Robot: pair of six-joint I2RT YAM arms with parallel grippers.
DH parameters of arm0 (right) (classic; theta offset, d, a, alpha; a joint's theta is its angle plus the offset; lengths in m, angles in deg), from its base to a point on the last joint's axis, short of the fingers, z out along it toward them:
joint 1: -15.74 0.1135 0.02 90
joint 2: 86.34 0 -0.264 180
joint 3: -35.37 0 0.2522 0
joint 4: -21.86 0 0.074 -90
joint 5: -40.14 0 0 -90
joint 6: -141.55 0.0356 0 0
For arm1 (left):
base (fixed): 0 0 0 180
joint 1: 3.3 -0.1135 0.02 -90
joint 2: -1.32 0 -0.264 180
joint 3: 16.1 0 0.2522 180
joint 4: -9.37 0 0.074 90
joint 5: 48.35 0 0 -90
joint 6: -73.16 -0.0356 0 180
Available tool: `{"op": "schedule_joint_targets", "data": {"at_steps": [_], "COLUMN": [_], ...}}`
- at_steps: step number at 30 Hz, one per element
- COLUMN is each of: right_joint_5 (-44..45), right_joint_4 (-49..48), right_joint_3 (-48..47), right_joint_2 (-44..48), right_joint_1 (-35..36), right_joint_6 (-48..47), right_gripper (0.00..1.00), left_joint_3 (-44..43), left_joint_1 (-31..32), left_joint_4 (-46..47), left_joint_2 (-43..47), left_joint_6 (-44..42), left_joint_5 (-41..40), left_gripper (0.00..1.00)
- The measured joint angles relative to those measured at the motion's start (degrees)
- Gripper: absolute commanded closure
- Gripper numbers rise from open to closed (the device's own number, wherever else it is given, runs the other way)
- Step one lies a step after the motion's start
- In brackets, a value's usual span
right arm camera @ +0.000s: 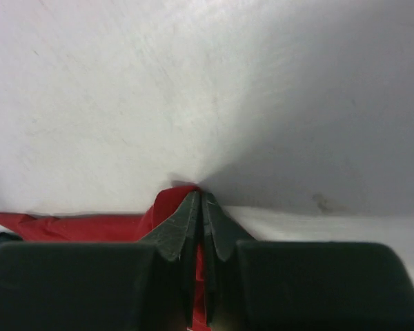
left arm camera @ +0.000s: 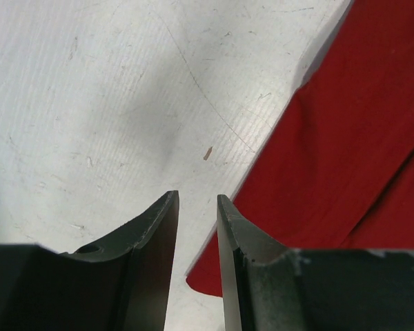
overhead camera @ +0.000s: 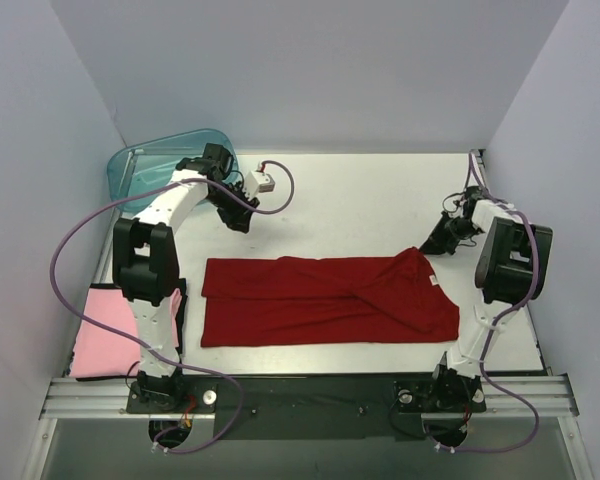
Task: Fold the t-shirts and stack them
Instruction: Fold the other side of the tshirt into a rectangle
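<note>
White worktop (overhead camera: 360, 195) holds the dark red t-shirt (overhead camera: 320, 300), half-folded: right gripper (right arm camera: 199, 194) clamps its edge, left gripper (left arm camera: 196, 200) apart, empty, beside it. Pink t-shirt (overhead camera: 105, 345) looks folded; stacking remains.

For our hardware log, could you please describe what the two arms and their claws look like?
The left arm and right arm have white links with boxy black joint housings. A lilac cable loops along each. The left claw and right claw have two dark, tapering, wedge-shaped fingers.
</note>
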Motion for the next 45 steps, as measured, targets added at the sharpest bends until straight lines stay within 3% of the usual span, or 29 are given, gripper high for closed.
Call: {"op": "schedule_joint_targets", "data": {"at_steps": [5, 11, 17, 20, 25, 36, 40, 45], "right_joint_5": [5.5, 18.2, 22.0, 22.2, 22.0, 21.8, 22.3, 21.7], "right_joint_4": [-0.6, -0.1, 0.2, 0.0, -0.7, 4.8, 9.8, 12.9], "right_joint_3": [8.4, 13.1, 17.7, 18.2, 18.5, 17.5, 11.7, 6.4], "right_joint_2": [9.4, 24.5, 23.5, 20.1, 18.9, 27.7, 28.9, 25.9], "right_joint_1": [3.1, 22.3, 30.6, 32.2, 33.8, 40.2, 37.5, 26.7], "right_joint_6": [0.7, 3.4, 7.2, 8.6, 9.0, 1.4, -4.7, -12.1], "right_gripper": [1.0, 1.0, 1.0, 0.96, 0.73, 0.57, 0.52, 0.48], "left_joint_3": [0.0, 0.0, 0.0, 0.0, 0.0, 2.2, 2.7, 3.0], "left_joint_1": [0.0, 0.5, 3.7, 6.0, 8.6, 7.6, 6.8, 4.3], "left_joint_4": [0.3, 1.5, 2.5, 3.6, 5.2, 6.1, 6.1, 6.0], "left_joint_2": [0.2, 0.3, 0.3, 0.3, 0.3, 1.6, 2.0, 2.1], "left_joint_6": [0.1, 1.8, 2.4, 3.5, 5.3, 5.3, 4.7, 3.3], "left_joint_5": [-0.3, -0.4, -0.1, 0.6, 2.4, 1.2, 0.6, -0.4], "left_gripper": [0.61, 0.61, 0.61, 0.61, 0.62, 0.62, 0.62, 0.6]}}
